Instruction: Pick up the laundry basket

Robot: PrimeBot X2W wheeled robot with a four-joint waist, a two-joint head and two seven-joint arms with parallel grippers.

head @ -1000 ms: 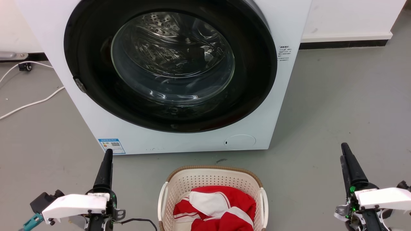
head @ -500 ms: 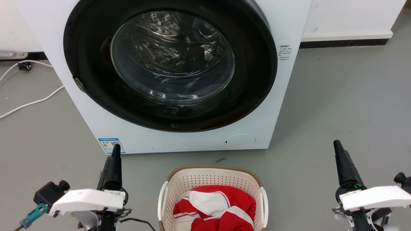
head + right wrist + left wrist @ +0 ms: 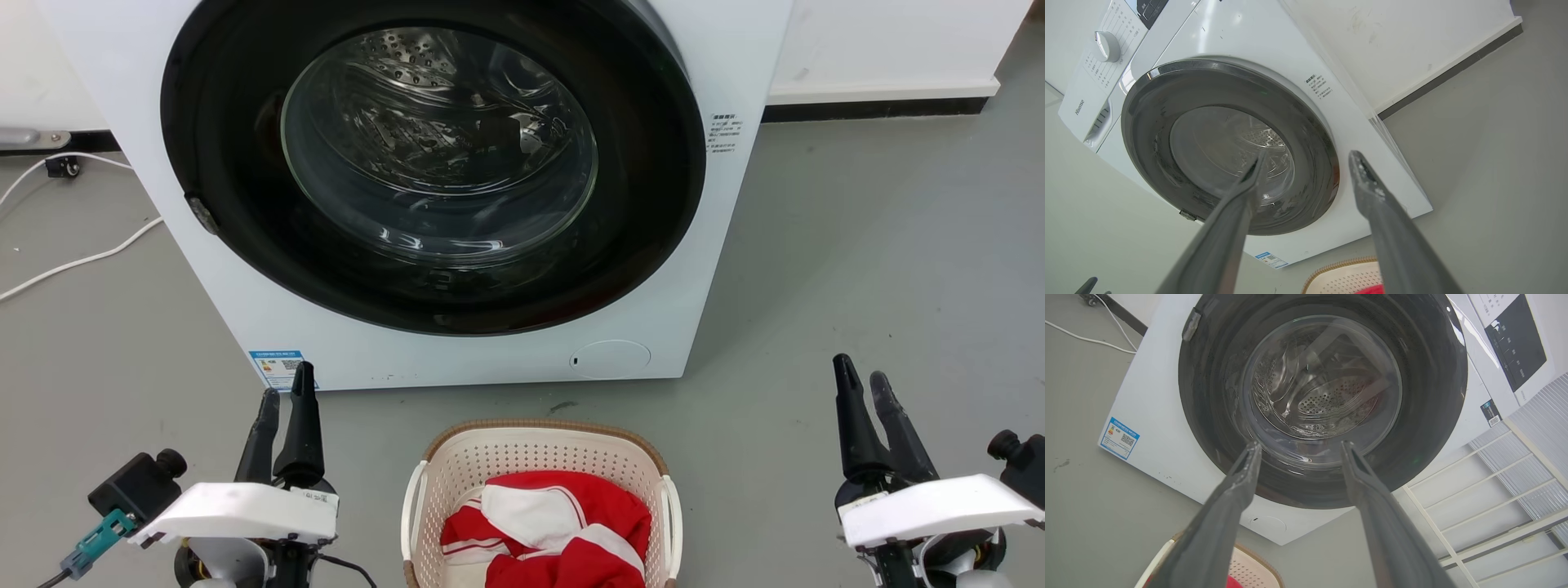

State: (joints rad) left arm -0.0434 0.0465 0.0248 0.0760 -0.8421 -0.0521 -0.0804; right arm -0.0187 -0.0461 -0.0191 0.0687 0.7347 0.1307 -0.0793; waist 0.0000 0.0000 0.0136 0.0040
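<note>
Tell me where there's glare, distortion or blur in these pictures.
Head view: sharp, evenly lit, reflections streaking the washing machine's door glass. Left wrist view: wide-angle tilt, the left claw looming slightly soft near the bottom edge. Right wrist view: the round door looks oval, the right claw likewise soft.

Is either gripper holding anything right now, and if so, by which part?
Nothing is held. The left gripper and right gripper both have their jaws open and empty, standing apart from the laundry basket on either side.
</note>
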